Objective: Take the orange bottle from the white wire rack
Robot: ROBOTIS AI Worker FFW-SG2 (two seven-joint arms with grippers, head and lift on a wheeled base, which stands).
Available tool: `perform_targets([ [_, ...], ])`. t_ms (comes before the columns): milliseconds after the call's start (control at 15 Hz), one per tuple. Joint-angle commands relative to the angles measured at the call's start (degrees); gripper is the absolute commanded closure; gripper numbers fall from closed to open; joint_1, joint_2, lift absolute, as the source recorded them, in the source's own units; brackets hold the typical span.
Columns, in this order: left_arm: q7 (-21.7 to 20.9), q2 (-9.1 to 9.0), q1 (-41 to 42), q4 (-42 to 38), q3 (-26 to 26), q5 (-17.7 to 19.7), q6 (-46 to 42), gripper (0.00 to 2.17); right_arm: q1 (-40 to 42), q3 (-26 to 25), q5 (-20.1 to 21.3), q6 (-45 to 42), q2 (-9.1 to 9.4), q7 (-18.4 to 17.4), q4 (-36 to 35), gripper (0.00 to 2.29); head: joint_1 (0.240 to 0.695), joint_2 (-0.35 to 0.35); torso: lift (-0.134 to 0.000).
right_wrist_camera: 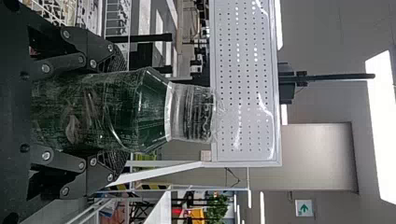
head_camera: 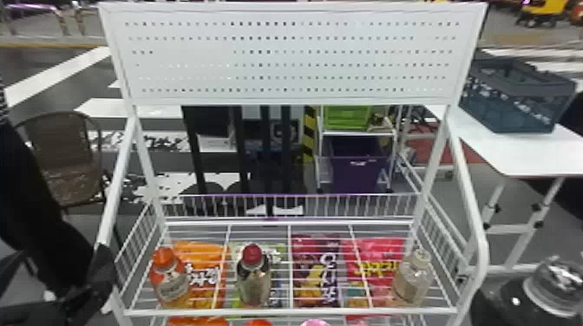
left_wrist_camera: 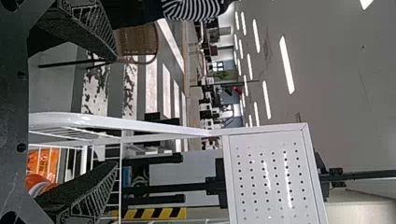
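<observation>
With the clock face centered on the head view, a dark bottle [head_camera: 553, 288] is gripped at 4 o'clock between both fingers of the right gripper [head_camera: 490, 301]. At 8 o'clock, the left gripper [head_camera: 63, 255] is held empty, its fingers spread wide. The orange bottle [head_camera: 170, 279] is seen upright between 7 and 8 o'clock, on the front left of the white rack [head_camera: 290, 311], near the left gripper and ungrasped. On the same shelf, a red-capped bottle [head_camera: 253, 281] is placed between 6 and 7 o'clock, and a pale bottle [head_camera: 411, 279] between 4 and 5. Four snack bags [head_camera: 316, 271] are seen through the wires. Farther back, a perforated panel [head_camera: 290, 56] is mounted at 12 o'clock, a chair [head_camera: 67, 156] is seen at 9, and a crate [head_camera: 512, 95] is set on a table [head_camera: 520, 151] between 2 and 3.
</observation>
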Motion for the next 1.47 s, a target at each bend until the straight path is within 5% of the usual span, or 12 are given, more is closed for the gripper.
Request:
perform_targets([
  [0, 0.1, -0.01, 0.0, 0.0, 0.0, 0.0, 0.1, 0.09, -0.1, 0.1, 0.2, 0.0, 0.05, 0.0, 0.0, 1.02, 0.499, 0.000, 0.000],
  [800, 1.2, -0.28, 0.4, 2.7, -3.9, 0.0, -0.3, 0.09, -0.6, -0.1, 0.3, 0.0, 0.05, 0.0, 0.3, 1.02, 0.499, 0.000, 0.000],
  [1400, 5.5, -0.72, -1.2, 27.8, -21.3, -4.2, -29.1, 0.09, -0.9, -0.1, 0.2, -0.9, 0.05, 0.0, 1.9, 1.02, 0.499, 0.000, 0.000],
])
